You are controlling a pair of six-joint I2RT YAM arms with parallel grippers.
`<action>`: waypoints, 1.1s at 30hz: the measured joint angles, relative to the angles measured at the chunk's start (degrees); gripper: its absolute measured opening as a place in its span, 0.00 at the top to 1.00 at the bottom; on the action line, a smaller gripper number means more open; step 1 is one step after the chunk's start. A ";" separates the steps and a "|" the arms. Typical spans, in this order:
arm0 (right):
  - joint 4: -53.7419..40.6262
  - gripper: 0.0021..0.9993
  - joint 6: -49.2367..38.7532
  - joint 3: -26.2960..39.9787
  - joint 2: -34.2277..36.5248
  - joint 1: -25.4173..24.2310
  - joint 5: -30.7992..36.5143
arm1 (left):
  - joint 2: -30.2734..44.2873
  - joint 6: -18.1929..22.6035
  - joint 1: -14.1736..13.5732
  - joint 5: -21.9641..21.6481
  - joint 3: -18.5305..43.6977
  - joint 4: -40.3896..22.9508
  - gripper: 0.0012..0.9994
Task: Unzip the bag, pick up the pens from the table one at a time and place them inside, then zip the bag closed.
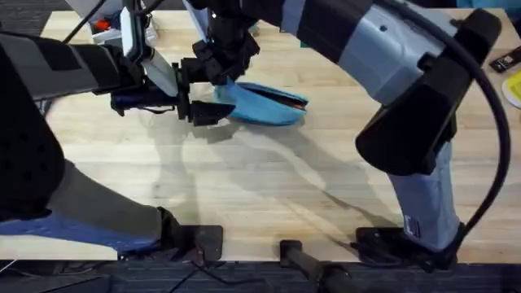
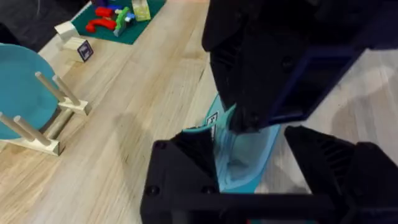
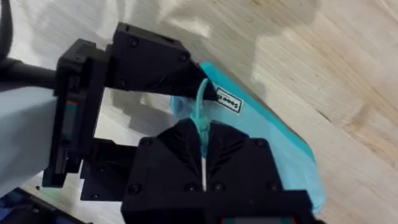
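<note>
The light blue bag (image 1: pixel 264 106) is held up by its left end at the back centre, its top slit partly open and dark. An orange sliver (image 1: pixel 299 102) shows at the slit's right end; I cannot tell whether it is one of the pens. My left gripper (image 1: pixel 199 110) is closing on the bag's left end, and the fabric (image 2: pixel 239 158) sits between its fingers. Just above, my right gripper (image 1: pixel 220 72) is shut on the pale blue zipper pull (image 3: pixel 201 118), close to the left gripper's fingers (image 3: pixel 180 74).
Behind the bag, a round blue disc on a wooden stand (image 2: pixel 25 93) rests on the table. Behind it lie a green mat with coloured pieces (image 2: pixel 115 15) and a small white card (image 2: pixel 78 48). A yellow item (image 1: pixel 514 85) sits at the right edge.
</note>
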 joint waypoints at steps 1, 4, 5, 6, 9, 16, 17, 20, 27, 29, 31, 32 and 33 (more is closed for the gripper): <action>0.00 0.97 -0.02 0.00 0.00 0.00 0.00 | 0.00 0.00 0.00 -0.12 0.00 0.00 0.28; -0.12 0.97 0.00 0.00 0.00 0.00 -0.02 | 0.00 0.02 0.19 -0.45 0.00 -0.02 0.31; -0.20 0.97 0.00 0.00 0.00 0.00 -0.02 | 0.00 0.00 0.32 -0.50 0.00 -0.07 0.32; -0.29 0.97 0.00 0.00 0.00 0.00 -0.02 | 0.00 0.00 0.50 -0.61 0.00 -0.12 0.32; -0.60 0.97 0.00 0.00 0.00 0.04 -0.02 | 0.00 0.00 1.24 -0.72 0.00 -0.13 0.34; -0.66 0.97 0.00 0.00 0.00 0.04 -0.04 | 0.00 -0.04 2.54 -0.89 0.00 -0.13 0.46; -0.66 0.97 0.00 0.00 0.00 0.04 -0.07 | 0.02 -0.06 2.54 -0.89 0.00 -0.13 0.47; -1.00 0.97 0.00 0.00 0.00 0.04 -0.32 | 0.00 -0.20 2.54 -1.01 0.00 -0.13 0.69; -1.40 0.97 -0.02 0.00 0.00 0.20 -0.37 | 0.00 -0.22 2.51 -1.31 0.00 -0.20 0.95; -1.42 0.97 -0.02 0.00 0.00 0.20 -0.39 | 0.00 -0.22 2.51 -1.33 0.00 -0.49 0.96; -1.46 0.97 -0.02 0.00 0.00 0.22 -0.42 | 0.00 -0.20 2.51 -1.33 0.00 -0.95 0.96; -1.46 0.97 -0.02 0.00 0.00 0.26 -0.42 | 0.00 -0.21 2.51 -1.33 0.00 -1.20 0.96; -1.51 0.97 -0.02 0.00 0.00 0.28 -0.42 | 0.00 -0.22 2.53 -1.35 0.00 -1.44 0.96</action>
